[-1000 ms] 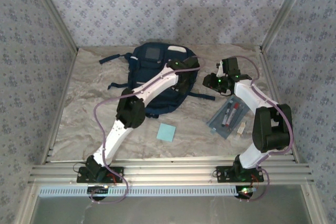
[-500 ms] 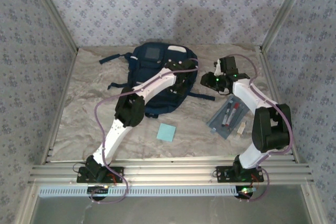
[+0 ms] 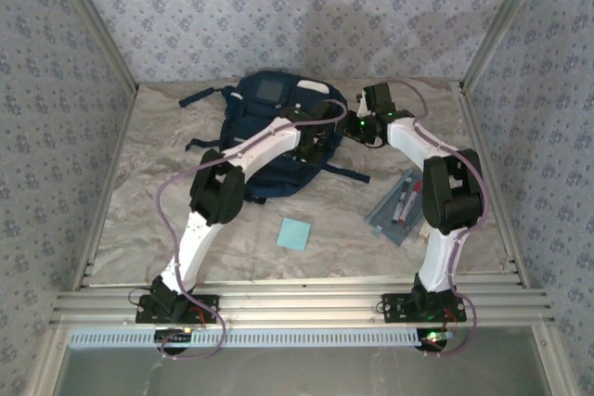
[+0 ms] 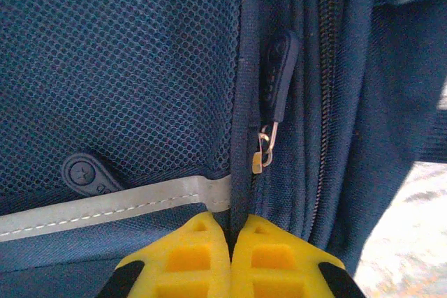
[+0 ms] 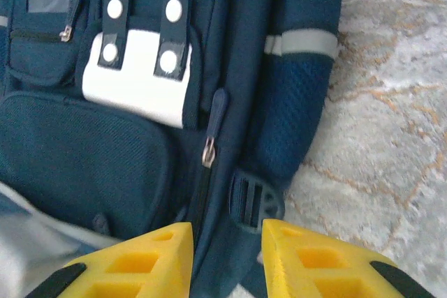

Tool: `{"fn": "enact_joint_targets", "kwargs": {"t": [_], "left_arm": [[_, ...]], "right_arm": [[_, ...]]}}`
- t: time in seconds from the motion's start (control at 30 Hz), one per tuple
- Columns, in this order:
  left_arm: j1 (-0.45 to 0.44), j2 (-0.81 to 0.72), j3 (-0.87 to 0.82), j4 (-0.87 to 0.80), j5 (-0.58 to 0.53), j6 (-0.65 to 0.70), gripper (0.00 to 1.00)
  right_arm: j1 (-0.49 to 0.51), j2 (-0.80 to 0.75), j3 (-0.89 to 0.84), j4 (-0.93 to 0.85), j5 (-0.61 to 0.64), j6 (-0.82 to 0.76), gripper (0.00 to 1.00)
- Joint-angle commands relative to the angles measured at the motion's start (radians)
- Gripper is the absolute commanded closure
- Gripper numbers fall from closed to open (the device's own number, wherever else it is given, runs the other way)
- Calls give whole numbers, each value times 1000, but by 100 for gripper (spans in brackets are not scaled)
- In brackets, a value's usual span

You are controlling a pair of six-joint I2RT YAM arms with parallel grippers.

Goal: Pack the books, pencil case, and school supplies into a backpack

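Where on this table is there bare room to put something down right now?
Largest bare patch: the table left of the backpack and left arm, out to the side rail. A smaller one sits between the blue pad and the pencil case. It is crowded at the backpack's right side, where the left gripper and right gripper meet.

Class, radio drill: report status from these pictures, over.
Left end effector shut on backpack seam. Right end effector open over zipper pull. Pencil case, note pad on table, unpacked.
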Motion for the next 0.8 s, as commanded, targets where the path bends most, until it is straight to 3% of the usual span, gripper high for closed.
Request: {"fn": "enact_joint_targets", "kwargs": {"t": [0.0,0.47,0.77], "left_arm": [[14,-125,-58,42,134,-26,100],[14,-190,-137,119,223,-83,100],[13,-185,-141,137,232,-101,100]], "right_arm": [[12,66,86,-3,6,40,68],[63,261,270,-98,58,53,69],[83,212,243,-153,204,26,62]]}}
